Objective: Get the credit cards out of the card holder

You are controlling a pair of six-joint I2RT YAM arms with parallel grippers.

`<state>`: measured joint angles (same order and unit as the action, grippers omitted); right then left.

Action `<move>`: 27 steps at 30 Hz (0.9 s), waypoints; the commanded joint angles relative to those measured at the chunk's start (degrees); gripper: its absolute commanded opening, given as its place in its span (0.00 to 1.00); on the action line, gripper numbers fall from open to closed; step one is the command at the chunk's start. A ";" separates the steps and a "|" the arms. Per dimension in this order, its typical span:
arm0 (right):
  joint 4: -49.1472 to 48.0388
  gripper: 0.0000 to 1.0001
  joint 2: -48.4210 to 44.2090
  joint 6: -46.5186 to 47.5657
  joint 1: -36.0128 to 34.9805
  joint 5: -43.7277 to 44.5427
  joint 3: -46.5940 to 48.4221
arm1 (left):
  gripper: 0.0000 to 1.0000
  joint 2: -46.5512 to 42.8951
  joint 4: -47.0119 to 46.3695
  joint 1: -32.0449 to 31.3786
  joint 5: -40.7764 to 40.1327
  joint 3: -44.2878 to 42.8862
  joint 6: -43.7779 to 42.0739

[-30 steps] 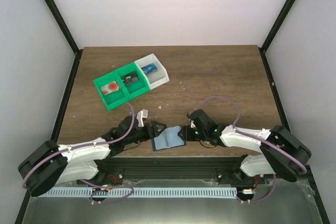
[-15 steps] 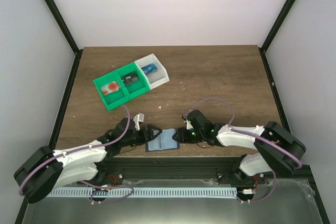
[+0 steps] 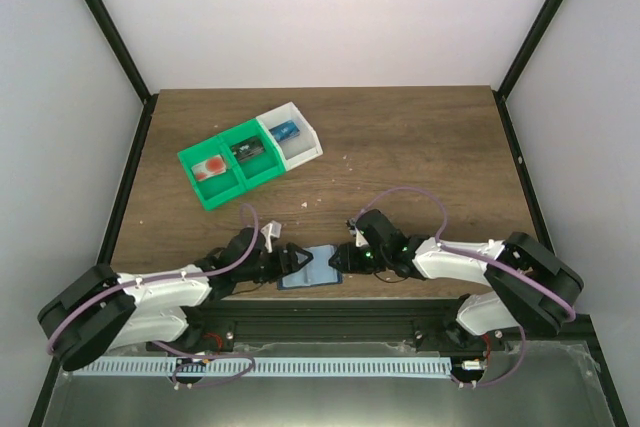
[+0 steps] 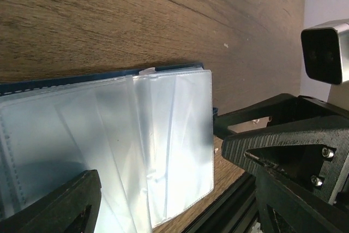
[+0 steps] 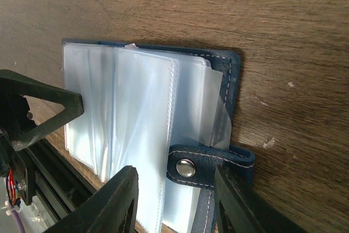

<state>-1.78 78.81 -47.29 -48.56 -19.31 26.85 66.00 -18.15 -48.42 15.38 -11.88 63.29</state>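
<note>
Navy-blue folding card holder (image 3: 312, 269) is lying open near the front edge of the brown wooden table (image 3: 420, 147), left gripper (image 4: 158, 173) gaping wide over its clear plastic sleeves (image 4: 136, 145), right gripper (image 5: 177, 175) half-apart astride its snap tab (image 5: 210, 163); unpinned, it is risking skidding off once tugged.

Card holder (image 3: 313, 270) between left end effector (image 3: 292, 259) and right end effector (image 3: 341, 259)

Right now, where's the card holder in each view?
Top external: card holder, low centre.
Left wrist: card holder fills the lower left, clear sleeves up.
Right wrist: card holder centre, open, snap tab at bottom.
Shared landmark: black rail at the near edge.
</note>
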 commanded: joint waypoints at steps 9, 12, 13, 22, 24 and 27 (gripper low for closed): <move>3.10 0.41 -0.40 -0.17 -0.55 0.34 -0.46 | 0.79 2.98 -0.18 -0.50 -0.98 -2.22 0.27; 3.10 0.40 -0.43 -0.23 -0.58 0.34 -0.53 | 0.79 -0.25 5.25 -0.48 -2.72 -3.77 -0.90; 3.10 0.41 -0.55 -0.25 -0.58 0.39 -0.52 | 0.79 -1.46 7.09 -0.48 -3.28 -4.13 -1.11; 2.94 0.40 -0.19 -0.26 -0.54 0.34 -0.35 | 0.79 -7.20 13.72 -0.45 -3.26 -2.50 -1.00; 2.93 0.40 -0.17 -0.25 -0.58 0.33 -0.26 | 0.79 -7.54 13.72 -0.45 -3.16 -2.30 -0.85; 3.09 0.40 -0.50 -0.19 -0.58 0.43 -0.22 | 0.79 -7.73 12.95 -0.49 -3.20 -2.17 -0.75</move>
<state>-1.56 78.67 -47.35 -48.58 -19.33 26.85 58.96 -6.13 -48.71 12.47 -14.61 62.81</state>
